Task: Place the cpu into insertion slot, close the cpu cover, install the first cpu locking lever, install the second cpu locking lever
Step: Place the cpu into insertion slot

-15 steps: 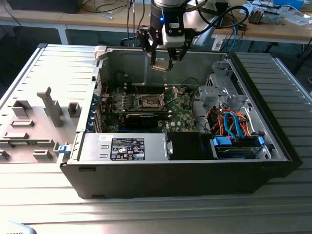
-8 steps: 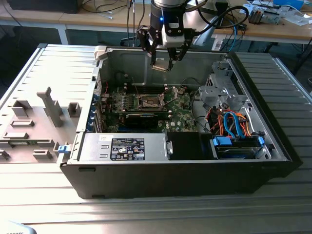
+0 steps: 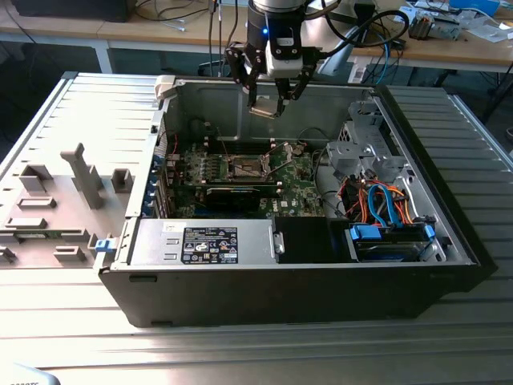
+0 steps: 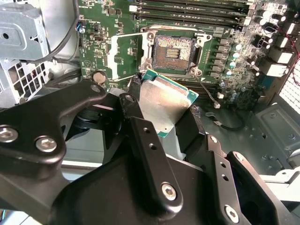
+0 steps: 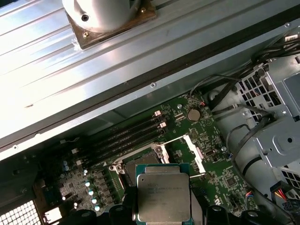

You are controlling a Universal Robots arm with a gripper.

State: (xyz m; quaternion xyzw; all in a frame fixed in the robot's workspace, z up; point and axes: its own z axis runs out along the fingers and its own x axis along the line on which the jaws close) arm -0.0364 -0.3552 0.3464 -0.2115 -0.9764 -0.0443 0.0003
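Note:
My gripper hangs above the open computer case, shut on the cpu, a thin square chip with a silver top. In both wrist views the cpu sits flat between the black fingers, well above the board. The insertion slot lies open below and a little ahead of the chip, its dark pin field bare. In the first wrist view the insertion slot is partly hidden behind the chip. The cpu cover is swung open to one side of the slot.
Long memory slots run beside the socket. A long black card and a silver power supply lie toward the case front. A drive cage with blue and orange cables fills the exterior view's right. The case wall rises behind the gripper.

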